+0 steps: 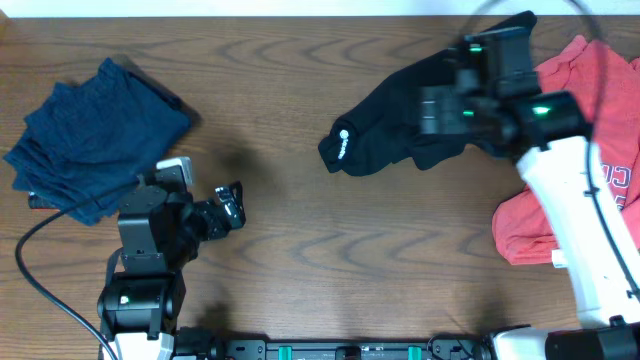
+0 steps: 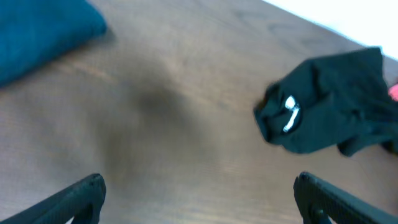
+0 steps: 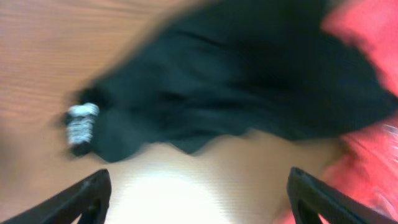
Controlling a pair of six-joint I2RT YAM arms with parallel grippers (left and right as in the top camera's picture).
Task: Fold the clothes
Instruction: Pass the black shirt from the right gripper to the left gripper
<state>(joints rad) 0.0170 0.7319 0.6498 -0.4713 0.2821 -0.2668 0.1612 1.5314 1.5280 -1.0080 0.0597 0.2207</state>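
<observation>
black shirt (image 1: 400,120): upper middle-right of the overhead frame, lying crumpled on the table (image 1: 300,260)
long axis: runs diagonally, from lower left up to upper right
which way it points: the end with the white logo (image 1: 343,141) points lower left, toward the middle of the table; the far end reaches up to the top edge
coral-red T-shirt (image 1: 600,85): bunched at the right edge, touching the black shirt's upper right end
navy garments (image 1: 95,135): piled in the upper left, well apart from the black one
right gripper (image 3: 199,180): over the black shirt, fingers spread wide with nothing pinched, just bare table between them
left gripper (image 1: 232,205): lower left, also spread wide and empty, over bare wood near the navy pile
</observation>
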